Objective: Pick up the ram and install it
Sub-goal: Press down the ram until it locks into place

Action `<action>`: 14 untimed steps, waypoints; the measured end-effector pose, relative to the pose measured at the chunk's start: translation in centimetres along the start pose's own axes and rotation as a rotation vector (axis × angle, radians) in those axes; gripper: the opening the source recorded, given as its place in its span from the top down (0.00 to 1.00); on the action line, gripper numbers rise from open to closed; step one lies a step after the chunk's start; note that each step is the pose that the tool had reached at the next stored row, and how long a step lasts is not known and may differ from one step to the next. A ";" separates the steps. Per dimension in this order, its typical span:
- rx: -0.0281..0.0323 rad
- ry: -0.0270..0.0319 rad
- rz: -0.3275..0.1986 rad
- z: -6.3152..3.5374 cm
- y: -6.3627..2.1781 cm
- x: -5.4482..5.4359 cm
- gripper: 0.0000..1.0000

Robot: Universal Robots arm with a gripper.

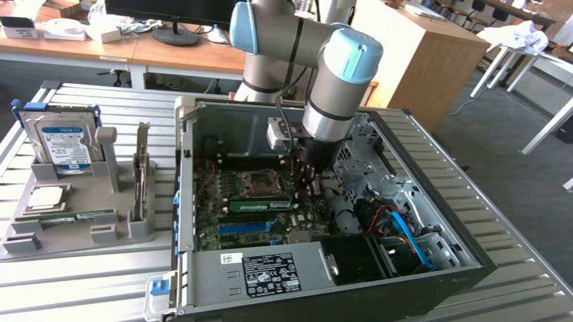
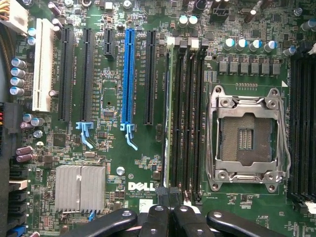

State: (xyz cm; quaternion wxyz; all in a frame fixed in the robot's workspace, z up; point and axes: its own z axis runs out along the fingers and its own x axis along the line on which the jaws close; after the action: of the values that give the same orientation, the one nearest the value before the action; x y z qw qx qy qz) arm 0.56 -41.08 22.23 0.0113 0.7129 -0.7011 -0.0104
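Exterior view: the arm reaches down into the open computer case, with the closed claw over the motherboard. Wrist view: claw fingertips pressed together, holding nothing; the ram stands seated on edge in the memory slot directly ahead of them, beside the CPU socket.

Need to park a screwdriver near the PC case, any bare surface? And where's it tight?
Bare: slatted table in front of the grey parts holder, and the strip between case and table edge at the exterior view's right. Crowded: inside the case around the gripper, motherboard and cables.
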 end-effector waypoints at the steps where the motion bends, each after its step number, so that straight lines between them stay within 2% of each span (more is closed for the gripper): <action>1: 0.0000 -0.0001 0.000 0.00 0.00 0.0 0.90; 4: -0.0002 -0.0014 0.000 -0.12 0.01 0.0 0.90; 14: -0.0003 -0.0001 0.000 -1.74 0.05 0.0 0.90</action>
State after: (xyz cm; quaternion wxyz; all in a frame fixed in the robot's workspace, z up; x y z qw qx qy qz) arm 0.56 -41.07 23.97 0.0114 0.7128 -0.7012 -0.0106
